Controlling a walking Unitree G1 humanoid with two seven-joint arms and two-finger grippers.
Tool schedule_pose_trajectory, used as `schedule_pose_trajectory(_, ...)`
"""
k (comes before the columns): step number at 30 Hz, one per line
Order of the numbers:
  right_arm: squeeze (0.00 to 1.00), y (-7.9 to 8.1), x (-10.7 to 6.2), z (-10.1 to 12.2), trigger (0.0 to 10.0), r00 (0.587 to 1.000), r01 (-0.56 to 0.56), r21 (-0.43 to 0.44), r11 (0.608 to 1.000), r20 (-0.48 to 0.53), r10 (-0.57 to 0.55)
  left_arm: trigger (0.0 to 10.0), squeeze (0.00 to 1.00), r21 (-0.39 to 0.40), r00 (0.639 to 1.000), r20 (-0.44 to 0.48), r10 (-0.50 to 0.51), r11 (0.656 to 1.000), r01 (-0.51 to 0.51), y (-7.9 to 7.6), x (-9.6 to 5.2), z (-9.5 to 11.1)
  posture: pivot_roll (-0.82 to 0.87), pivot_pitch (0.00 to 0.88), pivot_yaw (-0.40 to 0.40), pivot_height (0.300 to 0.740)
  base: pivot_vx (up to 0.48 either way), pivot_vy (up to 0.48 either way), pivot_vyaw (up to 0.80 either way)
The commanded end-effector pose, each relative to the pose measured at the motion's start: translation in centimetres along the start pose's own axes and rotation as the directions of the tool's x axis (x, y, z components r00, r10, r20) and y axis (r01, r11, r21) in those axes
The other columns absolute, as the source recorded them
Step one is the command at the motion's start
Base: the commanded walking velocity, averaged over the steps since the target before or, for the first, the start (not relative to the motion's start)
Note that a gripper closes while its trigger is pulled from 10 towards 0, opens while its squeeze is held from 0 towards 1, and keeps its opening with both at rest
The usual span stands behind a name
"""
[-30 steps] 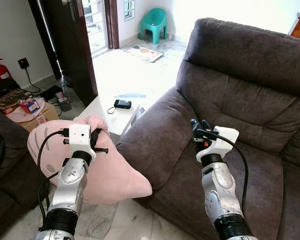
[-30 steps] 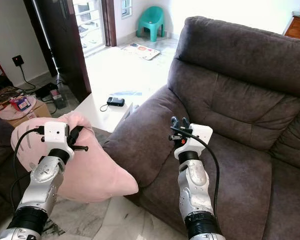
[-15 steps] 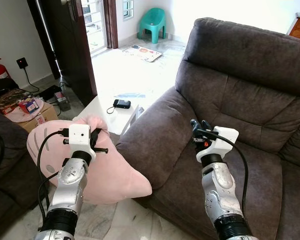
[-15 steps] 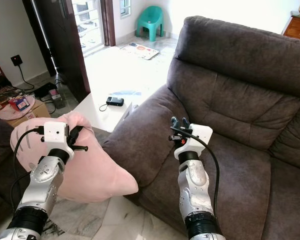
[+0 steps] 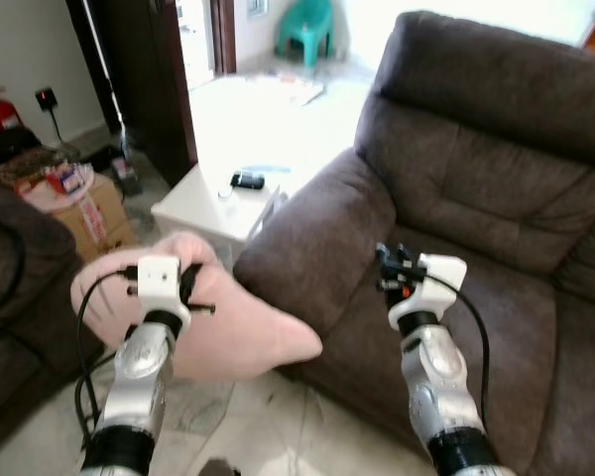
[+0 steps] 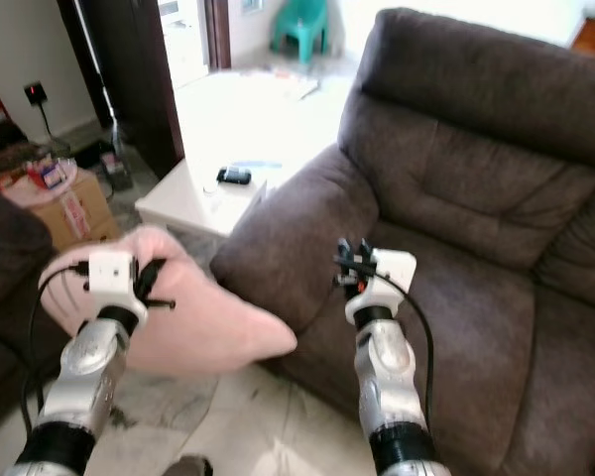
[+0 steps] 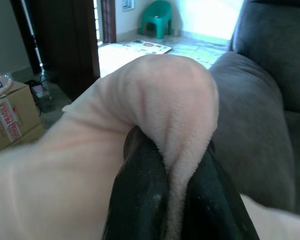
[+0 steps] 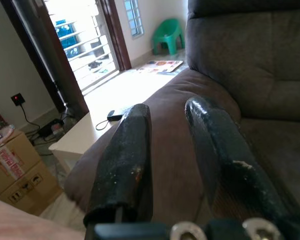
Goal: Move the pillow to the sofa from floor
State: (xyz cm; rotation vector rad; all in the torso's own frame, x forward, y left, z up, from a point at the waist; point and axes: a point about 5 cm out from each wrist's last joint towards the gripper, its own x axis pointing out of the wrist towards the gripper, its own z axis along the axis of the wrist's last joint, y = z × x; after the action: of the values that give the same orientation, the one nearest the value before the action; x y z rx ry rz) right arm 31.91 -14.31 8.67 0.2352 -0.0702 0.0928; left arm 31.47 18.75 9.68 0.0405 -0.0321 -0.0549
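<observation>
Where pinched, pink pillow (image 5: 228, 332) bunches.

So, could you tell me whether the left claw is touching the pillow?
Touching. In the left wrist view, the left claw has its fingers pinching a fold of the pink pillow.

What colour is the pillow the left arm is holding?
Pale pink; the pillow shows best in the left wrist view.
</observation>
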Motion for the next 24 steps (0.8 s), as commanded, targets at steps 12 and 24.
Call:
schedule_pose_trajectory(12,0.0,-1.3,-0.3,-0.8,10.0,0.997,0.041,-0.037,0.998,-0.059,-0.043,10.0,0.0,0.041,0.998,0.057,-0.006,0.999,0.003,0.0,0.5,1.4,0.11,0.0,-0.066,0.74,-0.069,0.0,0.0)
schedule_pose_trajectory(24,0.0,-4.0,-1.5,-3.7,10.0,0.964,0.125,-0.087,0.988,-0.227,-0.142,10.0,0.0,0.051,0.996,-0.082,0.045,0.998,-0.041,1.1,-1.3,-2.4,0.09,0.0,-0.07,0.74,0.0,0.0,0.0)
